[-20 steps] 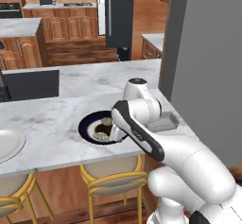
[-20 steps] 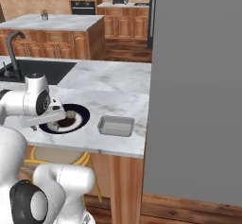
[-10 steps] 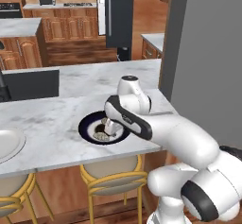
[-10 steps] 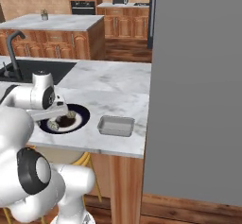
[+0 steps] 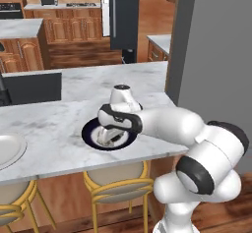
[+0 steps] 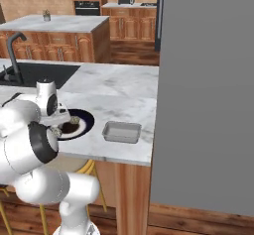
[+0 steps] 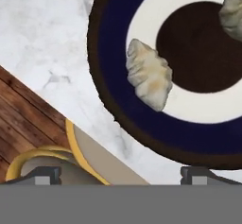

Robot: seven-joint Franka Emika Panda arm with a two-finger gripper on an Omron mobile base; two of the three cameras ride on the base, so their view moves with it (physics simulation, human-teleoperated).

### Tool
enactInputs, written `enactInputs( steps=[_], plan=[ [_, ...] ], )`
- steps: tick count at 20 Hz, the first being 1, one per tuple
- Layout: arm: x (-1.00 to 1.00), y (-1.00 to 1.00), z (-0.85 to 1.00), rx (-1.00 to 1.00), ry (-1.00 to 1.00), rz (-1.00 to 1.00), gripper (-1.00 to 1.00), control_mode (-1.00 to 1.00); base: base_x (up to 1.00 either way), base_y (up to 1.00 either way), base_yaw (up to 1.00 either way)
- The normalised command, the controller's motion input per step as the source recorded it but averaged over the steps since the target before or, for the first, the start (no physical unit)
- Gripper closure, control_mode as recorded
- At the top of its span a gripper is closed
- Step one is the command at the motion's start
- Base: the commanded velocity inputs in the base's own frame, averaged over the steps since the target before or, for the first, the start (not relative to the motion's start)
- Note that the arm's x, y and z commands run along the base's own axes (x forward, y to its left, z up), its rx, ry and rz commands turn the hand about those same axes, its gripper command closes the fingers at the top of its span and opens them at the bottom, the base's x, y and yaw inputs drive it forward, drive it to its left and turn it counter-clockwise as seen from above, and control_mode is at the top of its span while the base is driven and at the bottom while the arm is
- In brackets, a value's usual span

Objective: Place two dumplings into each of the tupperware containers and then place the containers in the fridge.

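Observation:
A round dark plate (image 7: 113,53) with a white ring lies near the marble counter's front edge. One dumpling (image 7: 149,74) rests on the ring, and a second dumpling (image 7: 231,15) is cut off by the picture's right edge. My gripper (image 7: 122,176) hangs close above the plate, open wide, with nothing between its fingertips (image 7: 45,175). In the left base view the gripper (image 5: 107,137) points down onto the plate (image 5: 91,137). One tupperware container (image 6: 121,131) sits empty to the right of the plate (image 6: 82,125), on which a dumpling (image 6: 74,121) shows. The fridge (image 5: 123,15) stands far behind.
A tall grey panel (image 6: 208,90) walls off the counter's right end. The dark sink (image 5: 29,87) with its faucet (image 6: 15,45) lies at the back left, and a round white plate (image 5: 7,148) at the left. Yellow stools (image 5: 115,185) stand under the front edge.
The arm's elbow has swung up higher and the hand has come down closer over the dark plate. The jaws stay wide open. Plate, dumplings and container have not moved.

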Motion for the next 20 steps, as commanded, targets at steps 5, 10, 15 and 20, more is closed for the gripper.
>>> enactInputs(
  steps=[5, 10, 15, 20],
  plan=[
    [0.56, 0.19, -0.40, 0.00, 0.00, 0.01, -1.00, -1.00, 0.00, 0.00, 0.00],
    [0.51, 0.17, -0.34, 0.00, 0.04, 0.02, -1.00, -1.00, 0.00, 0.00, 0.00],
    [0.45, 0.23, -0.35, 0.00, 0.07, 0.01, -1.00, -1.00, 0.00, 0.00, 0.00],
    [0.23, 0.09, -0.27, 0.00, 0.08, 0.02, -1.00, -1.00, 0.00, 0.00, 0.00]
  ],
)
